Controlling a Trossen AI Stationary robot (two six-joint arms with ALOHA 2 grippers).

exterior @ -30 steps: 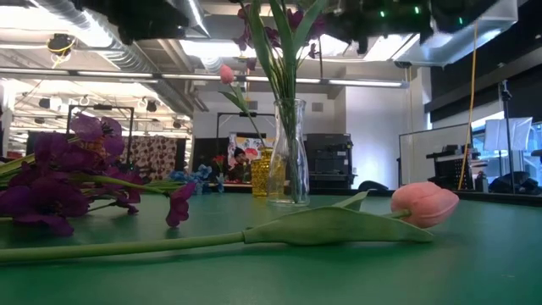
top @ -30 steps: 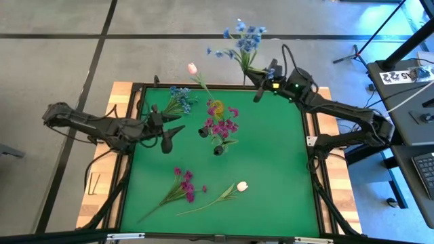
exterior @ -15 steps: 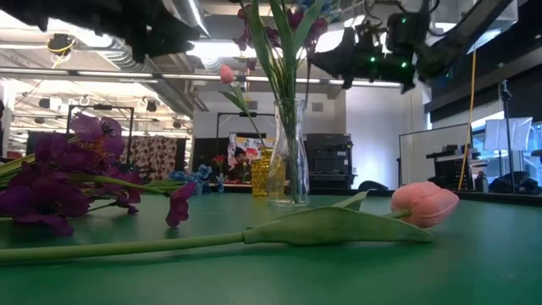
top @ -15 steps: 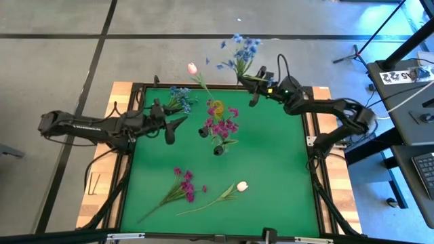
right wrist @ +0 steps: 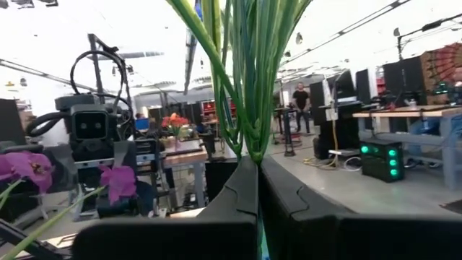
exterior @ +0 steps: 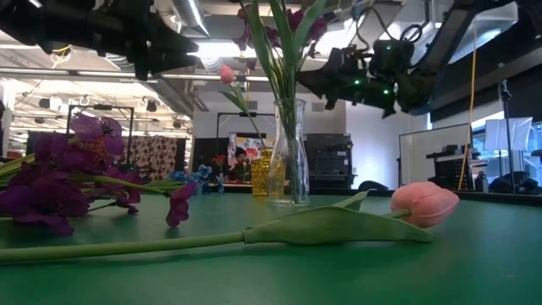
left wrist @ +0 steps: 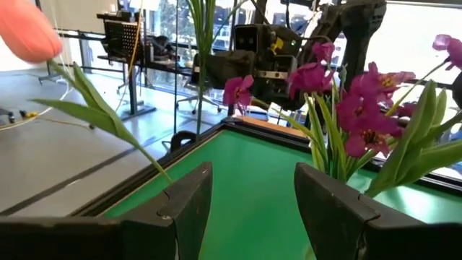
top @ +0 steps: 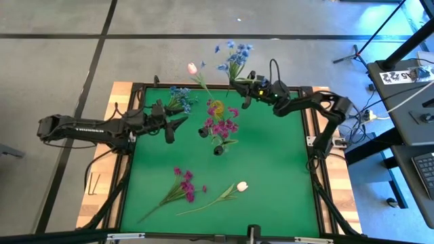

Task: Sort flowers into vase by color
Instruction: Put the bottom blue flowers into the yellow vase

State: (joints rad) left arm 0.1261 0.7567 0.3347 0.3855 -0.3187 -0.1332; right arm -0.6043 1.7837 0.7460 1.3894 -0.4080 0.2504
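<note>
White lettering runs along my left forearm, too small to read. My right gripper (top: 245,93) hangs over the far edge of the green felt table (top: 271,169), fingers clamped on the green stems of a blue clustered spray (top: 232,55). My left gripper (top: 175,126) reaches level, fingers half open and empty, beside the clear glass vase (exterior: 289,152) holding magenta flowers (top: 221,126). A yellow glass vase (exterior: 262,174) stands just behind. A magenta spray (top: 182,186) and a pink tulip bud (top: 241,186) lie near the front
</note>
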